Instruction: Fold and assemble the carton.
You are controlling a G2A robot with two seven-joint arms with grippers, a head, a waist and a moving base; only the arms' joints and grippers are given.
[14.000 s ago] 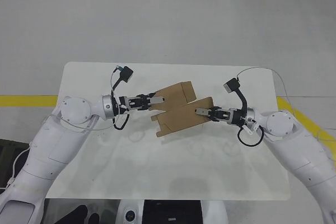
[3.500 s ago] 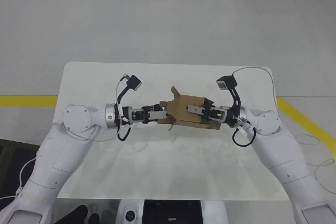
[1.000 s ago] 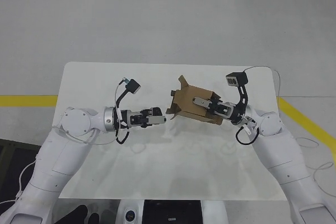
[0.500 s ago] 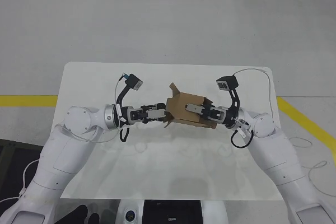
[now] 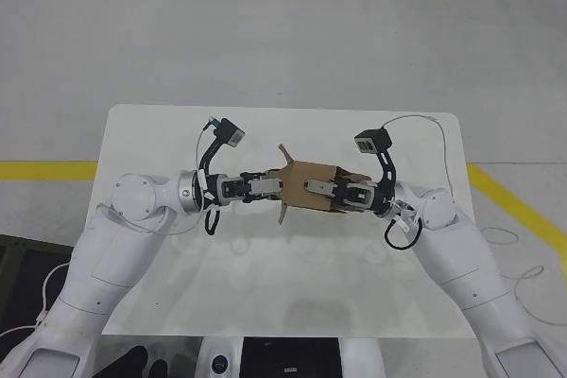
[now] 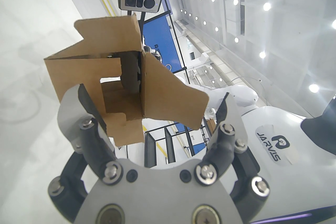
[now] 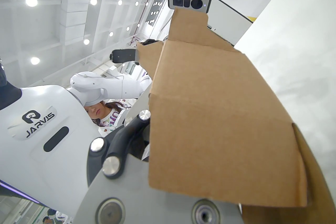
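Carton [image 5: 307, 184]: up off the table [image 5: 170, 132], hanging over its middle between the two arms. It's partly folded into a box, with loose ends sticking out towards the left arm.
Left gripper [image 6: 151, 101]: wide open! Fingers [image 6: 69, 109] are spread on either side of the carton's open end. Whether a pad touches cardboard, I cannot tell.
Right gripper [image 5: 345, 197]: clamped on the carton's other end, with one finger lying along the top panel. In its own wrist view, cardboard covers the fingers.
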